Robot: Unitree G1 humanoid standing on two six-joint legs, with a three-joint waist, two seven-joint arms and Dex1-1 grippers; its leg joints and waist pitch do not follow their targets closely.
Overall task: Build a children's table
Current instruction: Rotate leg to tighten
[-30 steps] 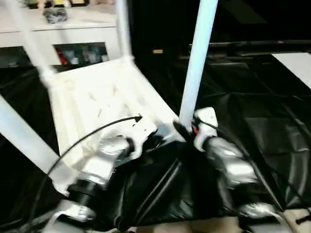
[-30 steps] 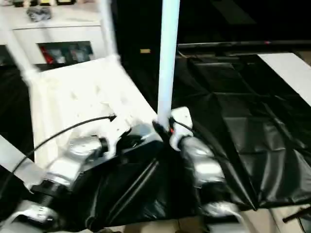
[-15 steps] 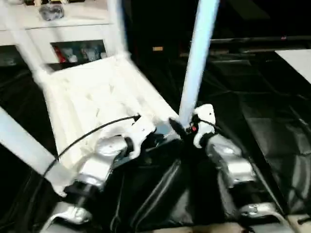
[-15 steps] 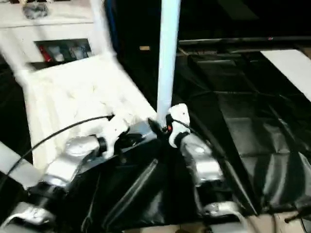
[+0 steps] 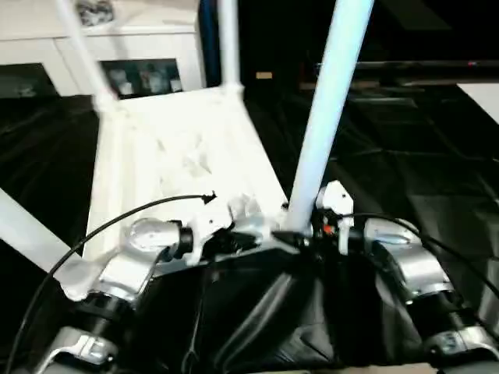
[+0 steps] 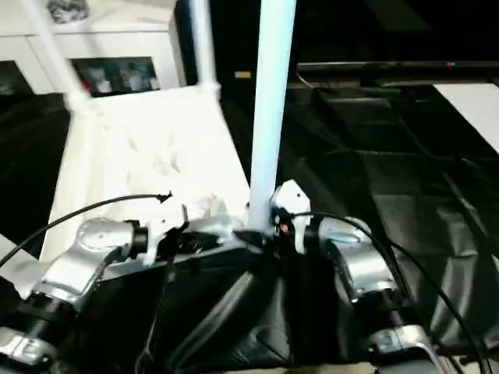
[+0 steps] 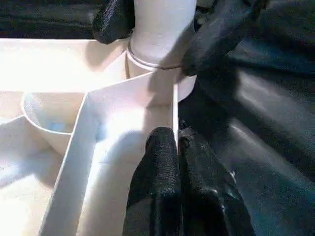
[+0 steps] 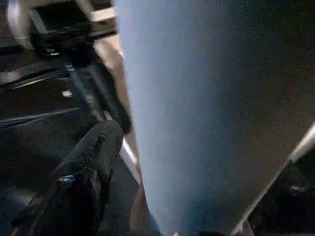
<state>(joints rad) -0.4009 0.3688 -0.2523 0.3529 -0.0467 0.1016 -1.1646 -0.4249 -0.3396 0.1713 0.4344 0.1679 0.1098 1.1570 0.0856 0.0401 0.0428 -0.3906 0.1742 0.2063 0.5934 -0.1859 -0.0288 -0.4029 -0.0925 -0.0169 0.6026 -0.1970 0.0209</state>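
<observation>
Upside-down white tabletop [image 5: 179,156] lying ribbed side up on black plastic sheeting [image 5: 405,187], legs sticking up from the corner sockets. Near-right leg [image 5: 327,117] standing upright in its socket, right at the near edge. Left end effector [image 7: 177,147] pinched shut on the thin rim wall of the tabletop, just beside that socket. Right end effector [image 5: 306,227] sitting at the base of the same leg, black fingers [image 7: 216,34] spread either side of the tube; can't tell if actually gripping or just around it. Two more legs [image 5: 228,43] up at the far corners. White cabinet [image 5: 93,47] with glass doors behind, dark room otherwise.
</observation>
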